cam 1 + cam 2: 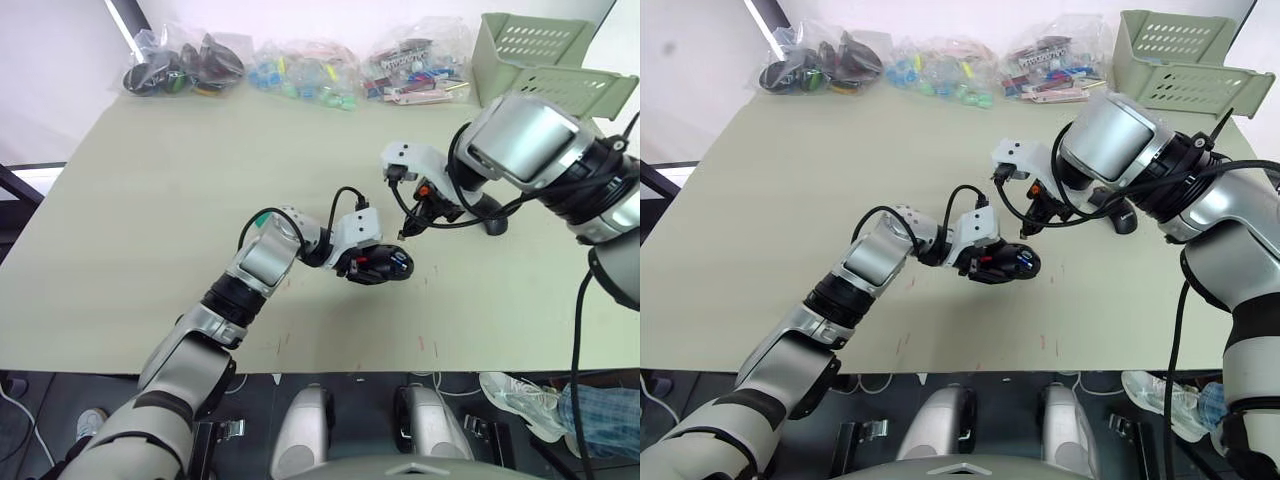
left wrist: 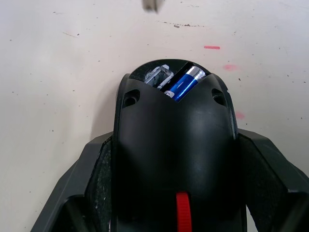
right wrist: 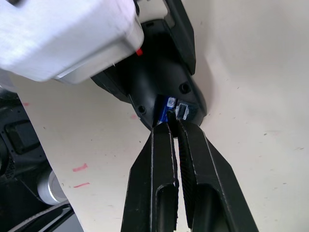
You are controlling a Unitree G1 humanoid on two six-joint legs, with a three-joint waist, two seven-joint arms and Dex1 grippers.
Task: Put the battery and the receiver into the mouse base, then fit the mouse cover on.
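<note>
Step in hand: the battery already lies in the open compartment of the mouse base; I judge I am now seating the receiver beside it, with the cover left for afterwards.

Left gripper: my two black fingers are clamped on the flanks of the mouse base, one on each side, holding it above the table with its open end pointing away from my wrist.

Right gripper: my fingers are drawn almost together, only a thin slit between them, their tips still a little short of the compartment, above it. They pinch the receiver.

Battery: blue cylinder with a silvery end, lying slanted in its bay, just beyond my right fingertips.

Receiver: a small metal-ended piece right at my right fingertips, still outside the base.

Mouse base: matte black oval, a red patch near my left wrist, two screw holes flanking the bay.

Next move: probably bringing the receiver to its slot, then a short, gentle push inward, keeping my left grip firm so the base does not twist.

Mouse cover: probably the dark object on the table beyond my right wrist, well apart from both jaws.
</note>
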